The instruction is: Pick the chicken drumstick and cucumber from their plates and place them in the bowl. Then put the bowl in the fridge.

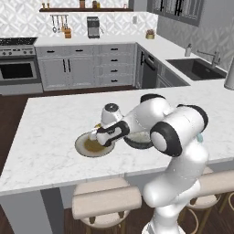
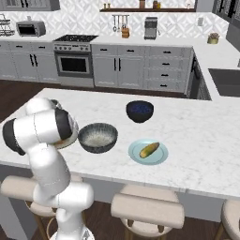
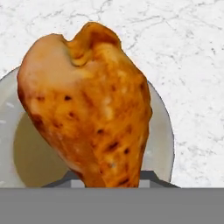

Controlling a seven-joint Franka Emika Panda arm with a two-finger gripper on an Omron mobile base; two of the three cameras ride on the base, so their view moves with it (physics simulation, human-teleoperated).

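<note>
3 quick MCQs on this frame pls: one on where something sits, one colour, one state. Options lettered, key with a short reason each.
1. Where is the cucumber?
A. in the grey bowl
B. on the pale blue plate
C. on the bare counter

2. What colour is the smaller bowl behind the grey bowl?
A. dark navy
B. red
C. white

3. What is the tool doing?
A. open above the cucumber
B. shut on the chicken drumstick
C. shut on the bowl rim

Key: 1 B, it lies on the pale blue plate. 2 A, glossy navy. 3 B, the chicken drumstick rises from between the fingertips over the beige plate.
</note>
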